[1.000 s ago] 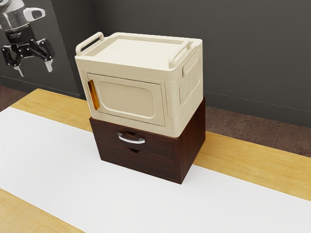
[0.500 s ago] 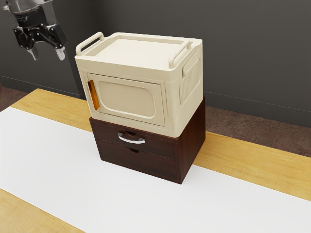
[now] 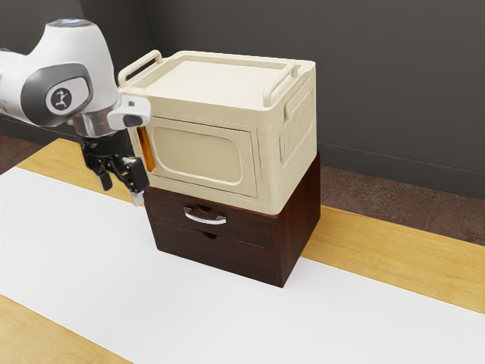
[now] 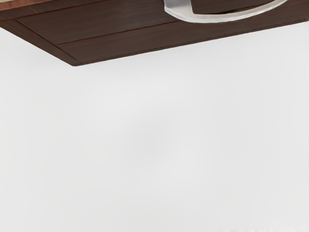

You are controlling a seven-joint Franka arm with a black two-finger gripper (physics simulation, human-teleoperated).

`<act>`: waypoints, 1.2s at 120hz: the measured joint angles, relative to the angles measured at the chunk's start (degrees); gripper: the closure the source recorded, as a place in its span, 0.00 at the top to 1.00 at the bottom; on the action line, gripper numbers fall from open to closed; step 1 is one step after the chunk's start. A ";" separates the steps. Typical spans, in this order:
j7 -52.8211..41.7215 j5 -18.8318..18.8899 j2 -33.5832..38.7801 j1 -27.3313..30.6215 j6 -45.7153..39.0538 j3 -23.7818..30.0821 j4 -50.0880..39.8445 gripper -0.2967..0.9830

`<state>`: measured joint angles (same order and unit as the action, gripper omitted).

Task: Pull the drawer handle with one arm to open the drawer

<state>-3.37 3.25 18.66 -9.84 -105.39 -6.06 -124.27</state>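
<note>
My gripper [image 3: 121,190] stands open with nothing between its fingers, by the front left corner of the dark wooden drawer box in the exterior view. The silver curved handle [image 3: 205,218] is on the upper drawer [image 3: 246,226], off to the exterior view's right of the fingers and not touched. Both drawers look shut. In the wrist view, the handle [image 4: 227,18] juts out from the dark drawer front [image 4: 120,28], cut off by the picture's edge.
A cream cabinet [image 3: 227,106] with an orange door handle [image 3: 147,149] and two top rails rests on the drawer box, close beside my hand. White cloth [image 3: 76,250] lies over the wooden table [image 3: 386,235].
My hand has come down and toward the exterior view's right, from the upper left to beside the drawer box, and has turned. The drawers and cabinet have not moved.
</note>
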 joint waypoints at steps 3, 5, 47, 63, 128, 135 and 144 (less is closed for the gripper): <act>-0.28 0.15 0.56 0.00 -0.49 0.86 -0.78 0.77; -0.65 0.23 0.82 0.02 -0.80 1.47 -1.17 0.77; -25.62 -0.43 -0.79 5.23 -4.23 16.03 -1.84 0.77; -34.95 -0.72 -3.97 4.80 -8.25 16.02 -2.93 0.77; -62.55 -1.49 -3.53 4.96 -32.58 16.08 -15.10 0.75; -64.53 -1.49 -3.60 5.04 -35.09 16.08 -15.92 0.75; -66.82 -1.46 -3.99 5.26 -37.96 16.08 -16.40 0.75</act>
<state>-70.19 1.78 14.67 -4.58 -143.35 10.02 -140.67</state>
